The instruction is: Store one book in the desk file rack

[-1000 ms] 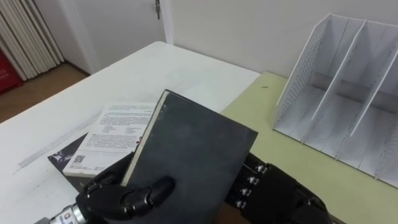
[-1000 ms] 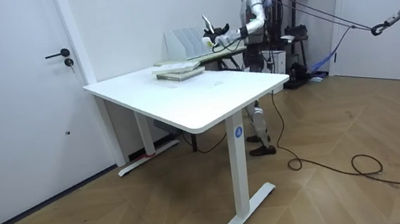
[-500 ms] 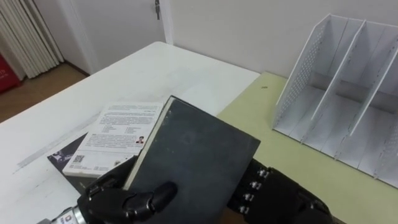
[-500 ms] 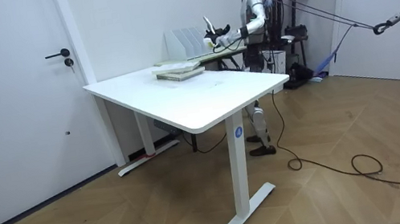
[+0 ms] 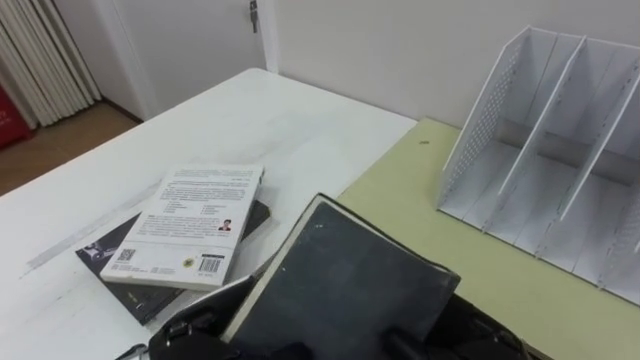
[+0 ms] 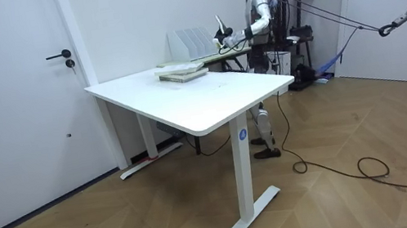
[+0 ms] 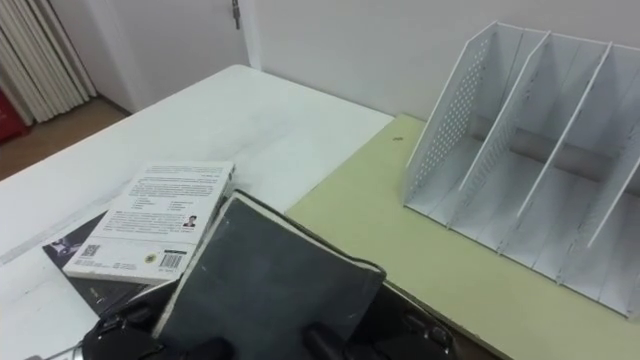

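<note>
A: Quick one. Where's the book?

B: The dark book [image 5: 350,290] is at bottom centre of the left eye view. It's held up off the table [image 5: 250,110] and tilted, with its cover towards the camera.

A: Hands?

B: The left hand [image 5: 195,338] is at the lower left, with its fingers curled on the book's lower left edge, so it's gripping. The right hand [image 5: 480,335] is at the bottom right and mostly hidden under the book. Can't tell its state.

A: And the rack?

B: The white rack [image 5: 560,120] is at the upper right, sitting on the green mat [image 5: 420,210]. The slots I can see look empty. The book is well apart from it, and nothing is lined up yet.

A: Anything else on the table?

B: A white-covered book [image 5: 195,225] at left centre, lying on top of a black book [image 5: 100,255]. Neither hand is touching them.

A: What does the room view show?

B: The robot stands at the far end of the table, at upper right of that frame. The book is raised in front of it, just right of the rack.

A: So which step is this?

B: I'd call it the handover from the left hand to the right. The book is picked up but not yet stored.

A: Next move?

B: My guess is the right hand closes on the book and the left hand lets go. The book needs turning on edge so it runs parallel to the dividers. Then it gets aimed at one slot opening, slid in between two dividers, and only then let go. The slots look narrow, so the alignment matters.
</note>
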Robot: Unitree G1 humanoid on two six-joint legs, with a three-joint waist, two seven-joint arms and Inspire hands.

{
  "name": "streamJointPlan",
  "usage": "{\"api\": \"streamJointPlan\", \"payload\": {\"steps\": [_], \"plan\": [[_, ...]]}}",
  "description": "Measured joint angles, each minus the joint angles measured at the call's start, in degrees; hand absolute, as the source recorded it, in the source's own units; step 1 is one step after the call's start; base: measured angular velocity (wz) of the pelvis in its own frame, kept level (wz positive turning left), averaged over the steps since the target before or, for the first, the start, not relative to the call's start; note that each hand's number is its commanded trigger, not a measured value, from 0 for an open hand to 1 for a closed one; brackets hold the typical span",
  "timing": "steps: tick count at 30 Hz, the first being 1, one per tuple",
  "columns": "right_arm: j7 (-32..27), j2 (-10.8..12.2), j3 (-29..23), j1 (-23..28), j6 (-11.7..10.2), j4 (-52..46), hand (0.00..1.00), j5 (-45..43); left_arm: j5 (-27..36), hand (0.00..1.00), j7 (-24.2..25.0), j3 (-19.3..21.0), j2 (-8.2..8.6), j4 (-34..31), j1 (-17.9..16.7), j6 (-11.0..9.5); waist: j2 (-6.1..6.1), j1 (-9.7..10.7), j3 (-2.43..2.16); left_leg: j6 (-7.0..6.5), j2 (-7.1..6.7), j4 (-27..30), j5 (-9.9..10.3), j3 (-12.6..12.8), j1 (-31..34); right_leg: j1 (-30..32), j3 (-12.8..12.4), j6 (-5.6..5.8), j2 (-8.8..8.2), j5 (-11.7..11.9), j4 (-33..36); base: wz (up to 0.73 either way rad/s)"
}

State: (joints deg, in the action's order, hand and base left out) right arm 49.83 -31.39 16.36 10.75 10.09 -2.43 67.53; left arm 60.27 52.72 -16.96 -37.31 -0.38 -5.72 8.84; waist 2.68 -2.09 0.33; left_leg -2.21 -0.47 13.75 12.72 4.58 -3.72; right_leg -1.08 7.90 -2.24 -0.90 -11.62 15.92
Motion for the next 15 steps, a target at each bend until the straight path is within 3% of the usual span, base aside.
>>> {"api": "streamJointPlan", "payload": {"steps": [13, 14, 15], "plan": [[-0.4, 0.0, 0.3, 0.2, 0.0, 0.0, 1.00, 0.0, -0.1, 1.00, 0.1, -0.1, -0.31, 0.0, 0.0, 0.5, -0.04, 0.0, 0.08, 0.00, 0.00, 0.1, 0.2, 0.0, 0.1, 0.0, 0.0, 0.00, 0.01, 0.0, 0.1, 0.00], [-0.4, 0.0, 0.3, 0.2, 0.0, 0.0, 1.00, 0.0, -0.1, 0.64, 0.2, -0.2, -0.31, 0.0, 0.0, 0.5, -0.01, 0.0, 0.10, -0.01, 0.02, 0.2, 0.2, 0.0, 0.2, 0.0, 0.0, -0.01, 0.01, 0.0, 0.1, 0.00], [-0.4, 0.0, 0.4, 0.2, 0.0, 0.0, 1.00, 0.0, -0.1, 0.22, 0.2, -0.2, -0.32, 0.1, 0.0, 0.5, 0.06, 0.0, 0.14, -0.01, 0.04, 0.3, 0.3, 0.0, 0.2, 0.0, 0.0, 0.00, 0.03, 0.0, 0.1, 0.00]]}}
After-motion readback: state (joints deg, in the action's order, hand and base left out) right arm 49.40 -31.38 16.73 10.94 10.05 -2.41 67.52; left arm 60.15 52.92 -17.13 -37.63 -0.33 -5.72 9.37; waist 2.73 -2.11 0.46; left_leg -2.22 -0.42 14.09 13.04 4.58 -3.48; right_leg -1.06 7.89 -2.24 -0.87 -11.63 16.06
